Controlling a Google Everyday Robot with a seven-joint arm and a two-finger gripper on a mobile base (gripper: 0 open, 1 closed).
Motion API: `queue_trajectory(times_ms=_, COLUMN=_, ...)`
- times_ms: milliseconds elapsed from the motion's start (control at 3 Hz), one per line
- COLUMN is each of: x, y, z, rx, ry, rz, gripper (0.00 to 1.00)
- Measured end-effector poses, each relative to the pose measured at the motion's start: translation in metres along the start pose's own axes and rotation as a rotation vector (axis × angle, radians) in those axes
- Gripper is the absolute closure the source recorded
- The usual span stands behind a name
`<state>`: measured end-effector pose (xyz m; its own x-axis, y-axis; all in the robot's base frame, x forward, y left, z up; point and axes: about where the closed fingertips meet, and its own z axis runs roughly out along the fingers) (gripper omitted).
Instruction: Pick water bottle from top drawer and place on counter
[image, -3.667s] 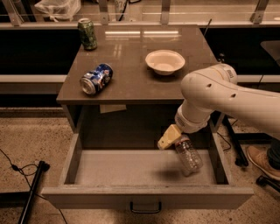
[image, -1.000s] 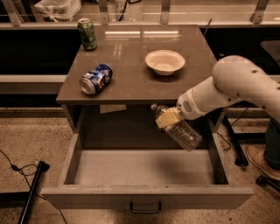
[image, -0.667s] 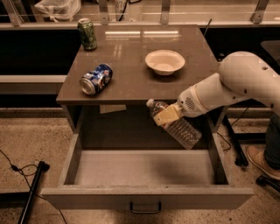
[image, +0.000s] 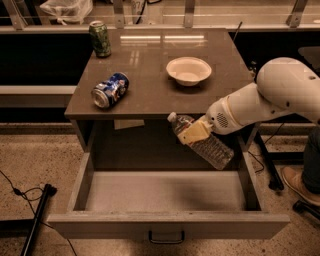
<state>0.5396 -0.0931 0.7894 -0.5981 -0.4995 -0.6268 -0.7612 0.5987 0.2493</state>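
Observation:
My gripper (image: 192, 132) is shut on the water bottle (image: 210, 148), a clear crinkled bottle with a white cap. The bottle is held tilted, cap up and to the left, in the air above the open top drawer (image: 165, 192) and just in front of the counter's front edge. The drawer is pulled out, its flat floor bare, a dark handle on its front panel. The counter (image: 150, 65) is the glossy slab above and behind the drawer. My white arm (image: 270, 100) reaches in from the right.
On the counter lie a blue soda can (image: 110, 90) on its side at the left front, a green can (image: 100, 39) upright at the back left, and a white bowl (image: 188, 70) right of centre. A dark stand leg (image: 37, 215) lies on the floor at the left.
The gripper has lifted the bottle out of the drawer, from lying near the floor at the right to held tilted above it, then moved it up and left toward the counter's edge.

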Motion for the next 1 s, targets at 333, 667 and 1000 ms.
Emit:
queue_trajectory(times_ms=333, x=-0.007, y=0.000, z=-0.010, rx=-0.016, ry=-0.056, rz=-0.023, gripper=1.00)
queue_trajectory(times_ms=667, x=-0.038, y=0.002, z=-0.048, rx=-0.086, ry=-0.257, rz=-0.104, gripper=1.00)
queue_trajectory(times_ms=1000, x=-0.071, y=-0.001, z=-0.084, rx=-0.126, ry=-0.381, rz=-0.199, gripper=1.00)
